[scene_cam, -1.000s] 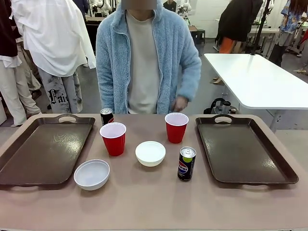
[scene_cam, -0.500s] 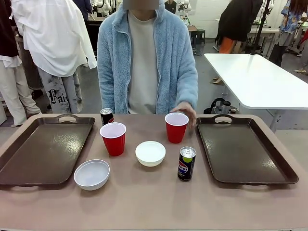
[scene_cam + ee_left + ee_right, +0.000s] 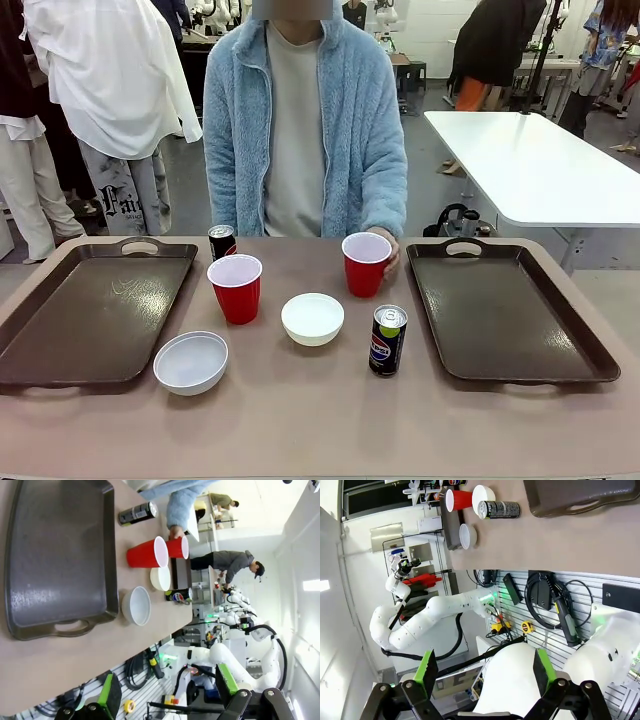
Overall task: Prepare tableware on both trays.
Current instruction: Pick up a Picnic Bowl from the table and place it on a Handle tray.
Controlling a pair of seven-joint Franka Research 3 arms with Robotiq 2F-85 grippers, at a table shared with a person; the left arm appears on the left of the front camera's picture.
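1 Pepsi can (image 3: 499,509) stands well beyond the spread right gripper (image 3: 485,669).

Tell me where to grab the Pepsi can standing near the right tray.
Probably best: grip the can around mid-body, coming in level from the near side of the table. It stands upright, slim and round, with bare table in front of it, the white bowl to one side and the tray rim to the other.
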